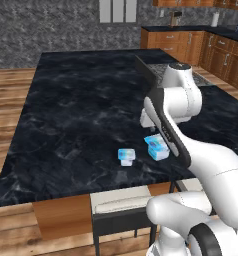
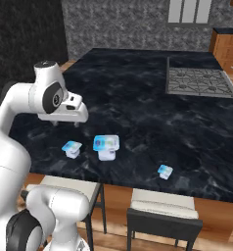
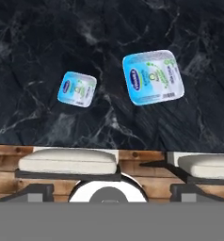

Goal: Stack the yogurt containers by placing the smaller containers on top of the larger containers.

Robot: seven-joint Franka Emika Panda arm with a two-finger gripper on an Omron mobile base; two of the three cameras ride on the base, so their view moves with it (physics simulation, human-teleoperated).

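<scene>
The two-finger gripper [image 2: 65, 122] on the white hand is hanging above the black marble counter [image 2: 148, 112], pointing down at it. Its fingertips are not showing clearly, so I cannot tell how wide the jaws are standing; nothing is appearing between them in the hand view.

Directly below and slightly ahead of the gripper, the wide squarish white plastic yogurt tub with a light-blue and white lid [image 3: 153, 77] is sitting upright on the counter, near the counter's front edge. In the right base view this tub [image 2: 106, 146] is lying just below and to the right of the hand. To the gripper's left of the tub, apart from it, a small squarish white yogurt cup with a light-blue lid [image 3: 77, 89] is standing on the marble, not touching the tub; in the left base view it is showing as the cup [image 1: 126, 156] beside the tub [image 1: 157, 147].

Further off to the gripper's right, well apart from the tub, a second small blue-lidded white cup [image 2: 165, 171] is resting close to the counter edge.

Under the edge, cream-cushioned dark-framed stools [image 3: 69, 162] are standing. Far beyond the gripper, a grey cooktop [image 2: 199, 81] is lying set into the counter.
</scene>
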